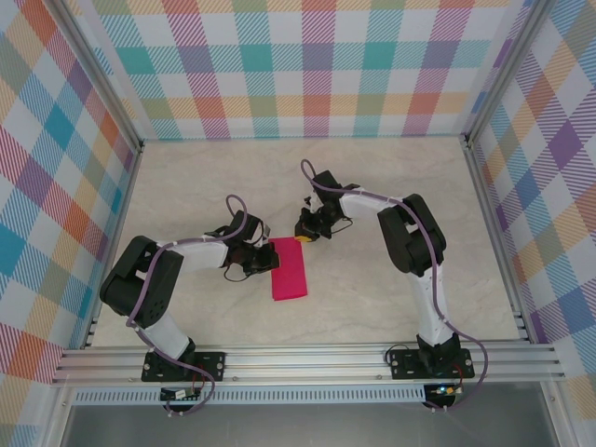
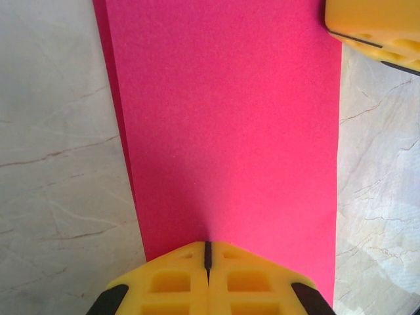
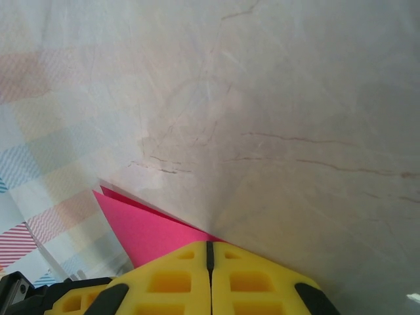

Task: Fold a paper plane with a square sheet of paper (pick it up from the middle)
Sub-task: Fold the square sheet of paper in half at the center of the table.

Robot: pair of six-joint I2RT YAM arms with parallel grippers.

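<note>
The square sheet of paper (image 1: 289, 270) lies flat on the table, folded in half into a long magenta-pink rectangle. In the left wrist view the paper (image 2: 230, 131) shows a second layer peeking out along its left edge. My left gripper (image 1: 264, 256) is shut, its tips (image 2: 208, 252) resting on the sheet's left long side with nothing between them. My right gripper (image 1: 305, 233) is shut too, its tips (image 3: 210, 249) down at the far corner of the paper (image 3: 151, 230). A yellow finger of the right gripper (image 2: 374, 26) shows at that corner.
The marble-look tabletop (image 1: 391, 186) stretches around the paper, with plaid walls (image 1: 317, 65) on three sides and an aluminium rail (image 1: 307, 358) along the near edge. Both arms meet close together at the table's middle.
</note>
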